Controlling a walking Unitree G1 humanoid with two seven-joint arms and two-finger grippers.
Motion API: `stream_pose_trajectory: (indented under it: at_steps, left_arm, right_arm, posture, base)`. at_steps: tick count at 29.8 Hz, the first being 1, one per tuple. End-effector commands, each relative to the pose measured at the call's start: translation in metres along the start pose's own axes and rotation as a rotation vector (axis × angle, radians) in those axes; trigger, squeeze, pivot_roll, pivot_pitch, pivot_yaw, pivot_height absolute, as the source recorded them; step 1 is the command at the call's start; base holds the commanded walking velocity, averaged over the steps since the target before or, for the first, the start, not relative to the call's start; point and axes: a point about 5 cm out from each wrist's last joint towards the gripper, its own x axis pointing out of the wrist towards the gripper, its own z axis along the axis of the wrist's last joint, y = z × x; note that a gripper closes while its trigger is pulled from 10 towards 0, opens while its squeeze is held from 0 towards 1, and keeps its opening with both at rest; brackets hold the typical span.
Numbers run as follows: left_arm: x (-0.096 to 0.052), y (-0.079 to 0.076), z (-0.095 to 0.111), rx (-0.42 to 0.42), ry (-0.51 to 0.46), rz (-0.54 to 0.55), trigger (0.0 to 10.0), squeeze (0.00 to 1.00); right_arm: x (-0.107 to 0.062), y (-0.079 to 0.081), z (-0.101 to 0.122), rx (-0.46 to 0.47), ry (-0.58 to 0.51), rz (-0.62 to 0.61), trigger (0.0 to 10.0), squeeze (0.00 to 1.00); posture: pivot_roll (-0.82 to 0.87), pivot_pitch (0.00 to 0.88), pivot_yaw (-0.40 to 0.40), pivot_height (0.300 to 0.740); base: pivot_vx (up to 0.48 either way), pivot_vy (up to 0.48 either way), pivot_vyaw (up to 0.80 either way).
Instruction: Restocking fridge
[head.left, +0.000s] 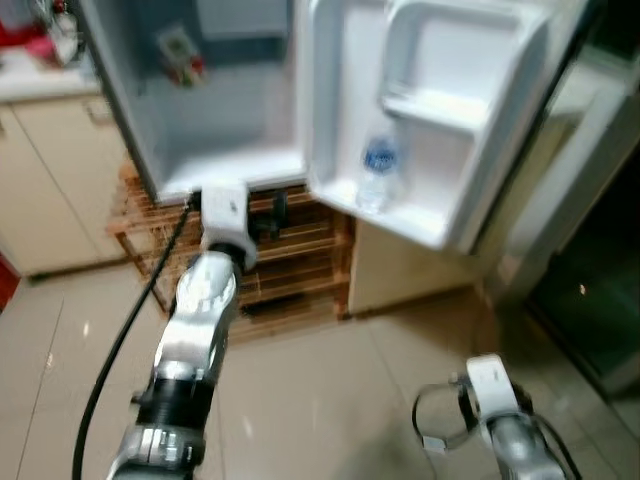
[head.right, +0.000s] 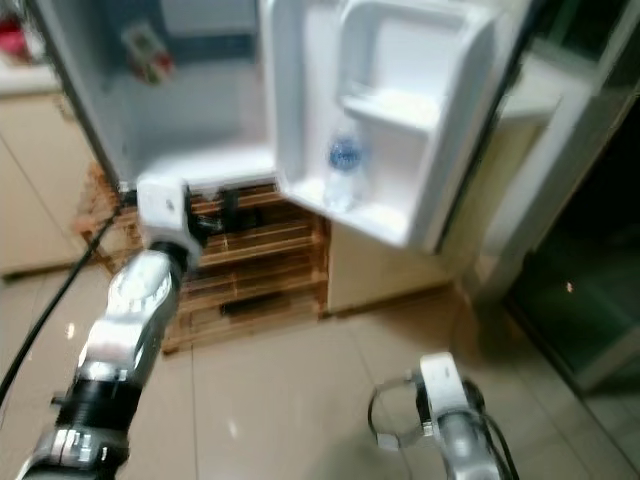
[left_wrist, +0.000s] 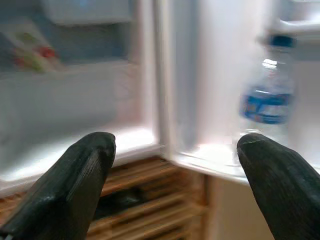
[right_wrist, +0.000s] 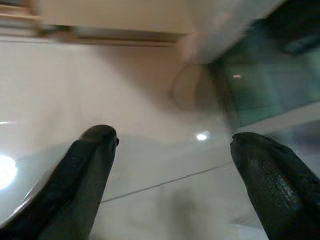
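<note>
Left eye view gives you the widest look: the fridge (head.left: 230, 110) stands open ahead of you, its pale blue-grey interior lit, with its white door (head.left: 420, 120) swung out toward your right. Below the fridge sits a wooden slatted rack (head.left: 290, 255) on the beige tiled floor (head.left: 320, 400), and cream cabinets (head.left: 50, 180) run along your far left. A dark glass panel (head.left: 590, 300) fills the right edge of the scene.

Your left arm (head.left: 195, 330) is raised and stretched forward, a black cable trailing beside it, its white wrist just under the fridge's lower edge. Your right arm (head.left: 500, 410) hangs low over the floor, moving.

Inside the fridge, a small carton with red and green print (head.left: 180, 55) sits at the back wall. The water bottle (head.left: 378, 172), clear with a blue label and a dark cap, stands upright in the lowest door shelf.

In the left wrist view, your left gripper (left_wrist: 175, 150) has its two black fingers (left_wrist: 75, 175) spread wide with nothing between them. The bottle (left_wrist: 267, 105) is beyond the fingers, apart from them, roughly above the tip of one finger rather than centred in the gap; the gap itself frames the seam where door meets cabinet.

In the right wrist view, your right gripper (right_wrist: 172, 145) is likewise spread wide and empty, aimed at bare floor tiles.
</note>
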Motion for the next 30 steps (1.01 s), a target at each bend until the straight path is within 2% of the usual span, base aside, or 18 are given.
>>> stream_pose_trajectory:
  at_steps: [1,7,10,14,15,19,20,22,24,25,28,29,30]
  left_arm:
    - [0.001,0.014,0.002,-0.021,0.009,0.058,10.0,0.00]
    - [0.001,0.020,0.000,-0.021,0.023,0.093,10.0,0.00]
    - [0.001,0.020,0.001,-0.013,0.016,0.097,10.0,0.00]
    - [-0.003,0.022,0.000,-0.010,0.004,0.108,10.0,0.00]
    - [-0.003,0.022,0.000,-0.010,0.004,0.108,10.0,0.00]
    - [-0.006,0.029,-0.009,0.023,0.058,0.145,10.0,0.00]
    - [-0.006,0.029,-0.009,0.023,0.058,0.145,10.0,0.00]
    - [-0.010,0.041,-0.024,0.074,0.154,0.211,10.0,0.00]
    - [-0.016,0.054,-0.044,0.026,0.286,0.307,10.0,0.00]
    - [-0.016,0.054,-0.044,0.026,0.286,0.307,10.0,0.00]
    - [-0.027,0.062,-0.072,-0.010,0.484,0.340,10.0,0.00]
    - [-0.027,0.062,-0.072,-0.010,0.484,0.340,10.0,0.00]
    - [-0.033,0.062,-0.085,0.030,0.575,0.312,10.0,0.00]
  right_arm:
    - [0.006,-0.001,0.026,0.002,-0.077,-0.019,10.0,0.00]
    - [0.010,-0.002,0.048,0.008,-0.138,-0.025,10.0,0.00]
    - [0.013,-0.009,0.061,0.028,-0.156,-0.057,10.0,0.00]
    - [0.020,-0.049,0.091,-0.021,-0.154,-0.268,10.0,0.00]
    - [0.020,-0.049,0.091,-0.021,-0.154,-0.268,10.0,0.00]
    - [0.020,-0.074,0.115,-0.032,-0.199,-0.372,10.0,0.00]
    - [0.020,-0.074,0.115,-0.032,-0.199,-0.372,10.0,0.00]
    - [0.019,-0.082,0.132,-0.021,-0.240,-0.394,10.0,0.00]
    - [0.018,-0.085,0.151,0.003,-0.287,-0.389,10.0,0.00]
    - [0.018,-0.085,0.151,0.003,-0.287,-0.389,10.0,0.00]
    - [0.015,-0.086,0.183,0.042,-0.359,-0.370,10.0,0.00]
    - [0.015,-0.086,0.183,0.042,-0.359,-0.370,10.0,0.00]
    - [0.012,-0.084,0.205,0.074,-0.401,-0.349,10.0,0.00]
  posture:
    - [-0.07,0.000,0.036,0.740]
    - [-0.07,0.000,0.033,0.740]
    - [-0.06,0.000,0.031,0.740]
    - [-0.05,0.000,0.030,0.740]
    - [-0.05,0.000,0.030,0.740]
    - [-0.04,0.000,0.019,0.740]
    - [-0.04,0.000,0.019,0.740]
    - [-0.04,0.000,0.018,0.740]
    - [-0.03,0.000,0.016,0.740]
    - [-0.03,0.000,0.016,0.740]
    - [0.00,0.000,0.006,0.740]
    - [0.00,0.000,0.006,0.740]
    - [0.01,0.000,0.001,0.740]
  base:
    - [0.398,-0.262,0.00]
    - [0.469,0.000,0.00]
    - [0.480,0.000,0.00]
    - [0.120,0.000,0.00]
    - [0.000,0.000,0.00]
    - [0.000,0.000,0.00]
    - [0.000,0.000,0.00]
    - [0.000,0.000,0.00]
    - [0.000,0.000,0.00]
    - [0.000,0.000,0.00]
    - [0.000,0.000,0.00]
    - [0.000,0.000,0.00]
    - [0.000,0.000,0.00]
